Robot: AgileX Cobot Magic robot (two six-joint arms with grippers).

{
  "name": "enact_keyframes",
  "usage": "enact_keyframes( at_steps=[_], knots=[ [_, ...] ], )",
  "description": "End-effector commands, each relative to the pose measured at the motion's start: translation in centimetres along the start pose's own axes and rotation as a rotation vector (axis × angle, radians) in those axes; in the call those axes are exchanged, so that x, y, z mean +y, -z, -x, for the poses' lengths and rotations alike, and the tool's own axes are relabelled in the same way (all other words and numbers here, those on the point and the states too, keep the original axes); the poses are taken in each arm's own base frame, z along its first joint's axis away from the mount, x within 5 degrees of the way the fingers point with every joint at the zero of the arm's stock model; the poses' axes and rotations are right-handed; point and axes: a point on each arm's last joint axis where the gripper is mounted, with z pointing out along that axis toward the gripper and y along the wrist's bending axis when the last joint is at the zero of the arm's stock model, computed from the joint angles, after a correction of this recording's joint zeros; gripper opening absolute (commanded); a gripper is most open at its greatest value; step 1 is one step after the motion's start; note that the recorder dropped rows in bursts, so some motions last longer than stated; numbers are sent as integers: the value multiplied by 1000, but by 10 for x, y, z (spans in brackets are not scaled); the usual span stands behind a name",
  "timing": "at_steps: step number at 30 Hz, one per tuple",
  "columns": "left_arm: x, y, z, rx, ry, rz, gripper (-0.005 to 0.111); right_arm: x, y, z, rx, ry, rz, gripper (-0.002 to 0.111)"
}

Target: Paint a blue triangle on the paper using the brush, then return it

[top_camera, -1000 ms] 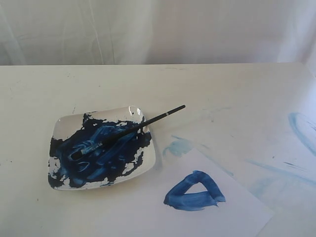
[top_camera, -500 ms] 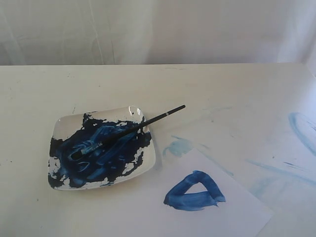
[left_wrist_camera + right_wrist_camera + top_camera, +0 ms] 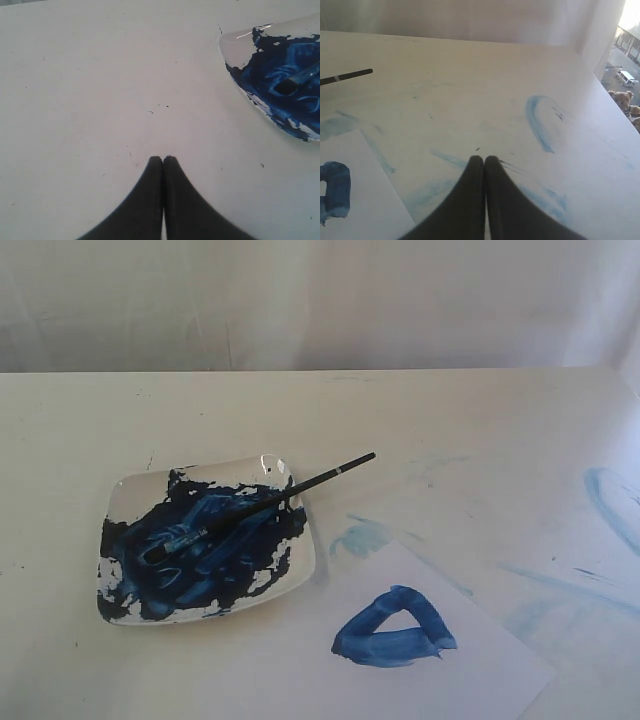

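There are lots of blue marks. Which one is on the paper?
The dark blue triangle sits on the paper. The pale streaks lie on the bare table.

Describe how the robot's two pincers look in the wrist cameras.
The left pincer and the right pincer look alike: each has two smooth matte-black fingers, broad at the base and curving in to narrow rounded tips. No cables, markings or labels show on them. The arms themselves are out of sight in every view, the exterior one included.
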Motion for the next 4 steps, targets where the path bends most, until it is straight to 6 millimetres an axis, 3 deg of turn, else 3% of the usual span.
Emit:
enact_keyframes(
  at_steps=[1,4],
  knots=[
    [0,0,-1,4,-2,-4,0,0,0,-1,-2,-11,-3,0],
    [0,0,-1,4,-2,-4,0,0,0,-1,-2,-11,-3,0]
  ],
)
